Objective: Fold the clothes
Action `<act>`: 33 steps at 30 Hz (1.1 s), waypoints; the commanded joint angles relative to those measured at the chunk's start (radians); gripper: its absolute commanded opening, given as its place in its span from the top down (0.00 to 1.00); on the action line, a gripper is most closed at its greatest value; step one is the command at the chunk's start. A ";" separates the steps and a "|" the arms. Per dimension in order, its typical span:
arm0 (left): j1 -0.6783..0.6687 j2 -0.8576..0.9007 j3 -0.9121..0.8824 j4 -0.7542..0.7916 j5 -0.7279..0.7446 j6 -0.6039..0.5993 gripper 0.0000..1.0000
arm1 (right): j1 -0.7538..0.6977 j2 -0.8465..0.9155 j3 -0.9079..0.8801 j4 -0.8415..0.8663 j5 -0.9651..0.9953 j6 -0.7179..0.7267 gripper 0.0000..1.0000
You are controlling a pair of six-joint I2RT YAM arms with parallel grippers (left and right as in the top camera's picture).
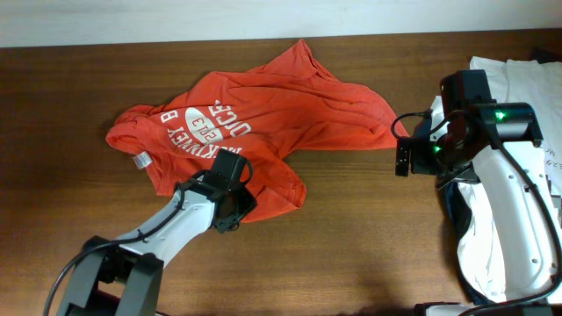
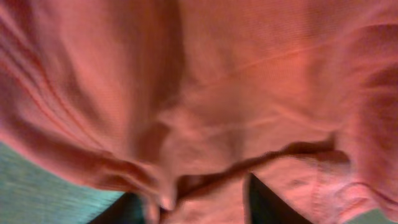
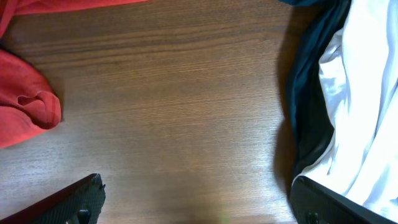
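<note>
An orange-red T-shirt (image 1: 237, 123), white lettering upward, lies crumpled at the middle of the counter (image 1: 351, 254) toward its far edge, one sleeve trailing rightward. The left tool (image 1: 235, 200) is buried in the near hem with cloth bunched between its fingers (image 2: 267, 205); it is still closing, not yet clenched. The right tool (image 1: 402, 160) hangs released over bare wood beside that sleeve. Folding well likely means first spreading the shirt flat, each tool pinching one layer, clear of the clothes pile (image 1: 500, 75) at the right edge.
</note>
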 commanded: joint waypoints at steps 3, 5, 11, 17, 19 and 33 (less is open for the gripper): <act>0.002 0.054 -0.018 -0.003 0.018 0.092 1.00 | -0.003 -0.013 0.003 0.000 0.016 -0.006 0.01; 0.056 0.006 0.000 -0.118 0.018 0.229 1.00 | -0.003 -0.012 0.003 0.017 0.016 -0.005 0.02; 0.727 -0.365 0.040 -0.428 -0.027 0.514 1.00 | -0.003 0.084 -0.026 0.021 -0.062 -0.005 0.01; 0.845 -0.385 0.040 -0.446 0.037 0.514 1.00 | 0.001 0.196 -0.203 0.257 -0.266 0.017 0.01; 0.845 -0.385 0.040 -0.456 0.037 0.513 1.00 | 0.017 0.203 -0.275 0.516 -0.254 0.006 0.11; 0.845 -0.385 0.040 -0.484 0.015 0.570 0.99 | 0.119 0.516 -0.205 1.124 -0.064 0.021 0.96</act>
